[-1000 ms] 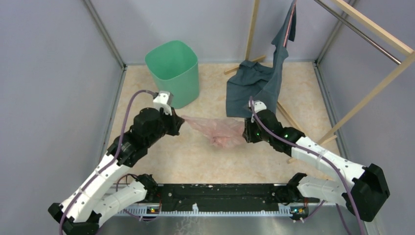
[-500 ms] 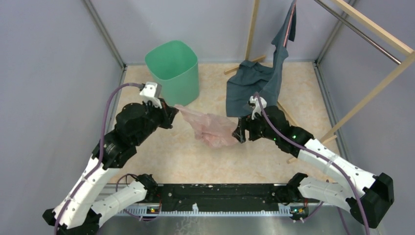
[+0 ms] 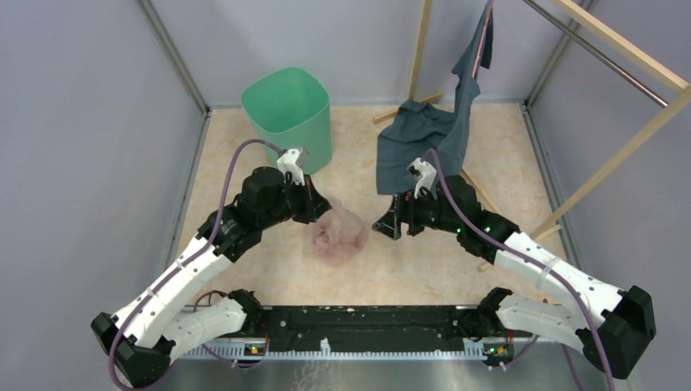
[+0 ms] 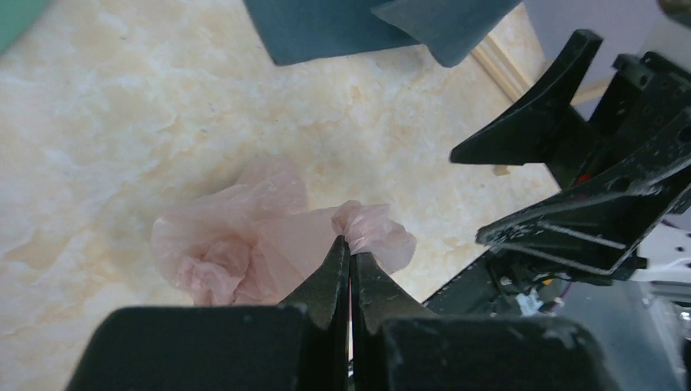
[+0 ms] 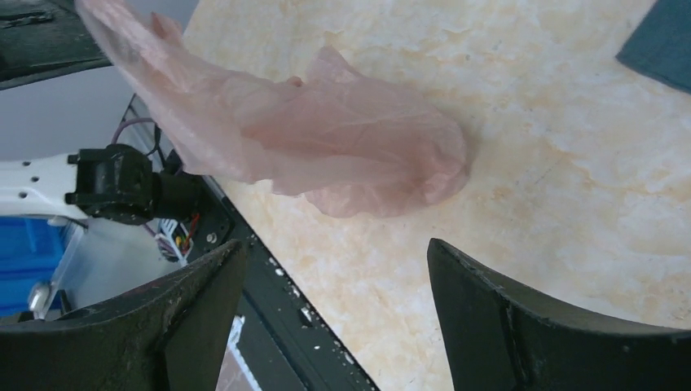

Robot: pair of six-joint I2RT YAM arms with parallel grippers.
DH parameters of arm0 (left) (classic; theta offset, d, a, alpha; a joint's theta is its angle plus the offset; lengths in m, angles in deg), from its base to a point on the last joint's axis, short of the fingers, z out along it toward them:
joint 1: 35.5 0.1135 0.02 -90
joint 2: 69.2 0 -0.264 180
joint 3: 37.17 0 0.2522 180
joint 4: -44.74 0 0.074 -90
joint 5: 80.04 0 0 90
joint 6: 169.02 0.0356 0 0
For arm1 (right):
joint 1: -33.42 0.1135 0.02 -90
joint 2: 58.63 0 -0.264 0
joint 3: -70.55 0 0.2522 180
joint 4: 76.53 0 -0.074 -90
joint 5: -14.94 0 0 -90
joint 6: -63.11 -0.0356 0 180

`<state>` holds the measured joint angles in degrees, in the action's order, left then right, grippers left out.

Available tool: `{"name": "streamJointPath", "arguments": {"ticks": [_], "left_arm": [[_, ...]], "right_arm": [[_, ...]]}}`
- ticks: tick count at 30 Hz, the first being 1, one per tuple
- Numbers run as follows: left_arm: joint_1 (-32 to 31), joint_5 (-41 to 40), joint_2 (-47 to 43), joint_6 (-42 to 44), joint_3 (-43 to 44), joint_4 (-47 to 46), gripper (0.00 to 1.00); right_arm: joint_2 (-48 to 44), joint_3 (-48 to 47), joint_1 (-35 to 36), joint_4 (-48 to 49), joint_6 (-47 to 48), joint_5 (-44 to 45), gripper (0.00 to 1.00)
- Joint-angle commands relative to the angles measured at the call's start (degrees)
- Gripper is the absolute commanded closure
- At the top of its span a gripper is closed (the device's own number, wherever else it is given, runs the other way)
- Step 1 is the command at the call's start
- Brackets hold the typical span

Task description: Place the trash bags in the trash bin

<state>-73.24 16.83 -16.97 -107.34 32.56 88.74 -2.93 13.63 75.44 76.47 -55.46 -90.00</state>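
The pale-pink trash bag (image 3: pixel 338 235) is bunched in a crumpled heap on the marble tabletop, at the middle. My left gripper (image 3: pixel 319 213) is shut on a pinch of the film at the bag's upper edge; the left wrist view shows the fingertips (image 4: pixel 350 244) pressed together with the pink bag (image 4: pixel 236 244) spilling out beyond them. My right gripper (image 3: pixel 383 226) stands open just to the right of the bag, apart from it. In the right wrist view its wide jaws (image 5: pixel 334 252) frame bare table, with the bag (image 5: pixel 350 155) ahead. The mint-green trash bin (image 3: pixel 287 114) stands upright at the back left.
A dark blue-grey cloth (image 3: pixel 424 142) hangs from a wooden rack (image 3: pixel 619 49) at the back right and drapes onto the table behind my right arm. Grey walls close in the sides. A black rail (image 3: pixel 367 326) runs along the near edge.
My right gripper has opened and let go of the bag. The left gripper has swung toward the centre with the bag, which went from stretched between both grippers to a bunched heap.
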Motion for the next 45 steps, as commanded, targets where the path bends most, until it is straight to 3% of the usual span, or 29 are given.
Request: {"name": "streamJointPath", "arguments": {"ticks": [1,5,7,13,16,17,23,26,28,34,39,41,45], "left_arm": [[-4.83,-0.65,2.52,-8.4,-1.44,-8.36,1.0],[-16.67,-8.43,11.26,-10.11,-0.74,-14.84,1.0],[-19.57,-8.79,16.93,-10.11,1.6,-15.53,1.0],[-20.01,-0.45,26.35,-10.57,1.16,-23.35,1.0],[-19.93,-0.83,24.94,-9.46,-1.02,-26.62,0.97],[-19.92,-1.04,23.91,-8.75,-1.31,-26.62,0.9],[-20.01,-0.85,16.99,-4.42,-2.56,-19.16,0.28],[-20.01,-3.01,9.47,-5.35,-7.36,-16.99,0.09],[-20.01,-3.35,5.39,-6.37,-10.74,-16.19,0.02],[-19.92,-5.71,2.61,-9.81,-17.5,-12.02,0.02],[-19.92,-7.4,6.53,-11.36,-20.4,-17.38,0.13],[-19.87,-12.73,9.59,-10.93,-19.04,-15.93,0.24],[-19.63,-20.67,15.05,-9.83,-13.2,-10.88,0.64]], "right_arm": [[-1.77,-1.28,1.58,4.49,1.47,-4.92,0.2],[-4.5,-1.36,1.52,-3.79,3.17,6.83,0.22],[-5.93,-1.36,1.57,-8.72,3.11,13.28,0.23],[-13.19,-0.06,1.5,-20.95,-0.72,30.04,0.24],[-17.4,1.05,1.52,-19.6,-1.44,28.07,0.26],[-18.08,1.4,1.52,-18.64,-1.45,25.88,0.27],[-12.15,1.31,1.53,-16.53,3.08,15.86,0.29],[-8.57,0.8,1.53,-16.67,4.29,13.28,0.31],[-7.88,1.31,1.55,-15.16,4.48,11.07,0.31],[-6.31,2.04,1.55,-14.25,4.6,11.76,0.32],[-6.25,1.48,1.57,-14.54,4.1,12.26,0.33],[-6.81,0.67,1.55,-15.29,4.51,10.87,0.32],[-7.8,-2.27,1.57,-18.97,6.4,3.82,0.27]]}}
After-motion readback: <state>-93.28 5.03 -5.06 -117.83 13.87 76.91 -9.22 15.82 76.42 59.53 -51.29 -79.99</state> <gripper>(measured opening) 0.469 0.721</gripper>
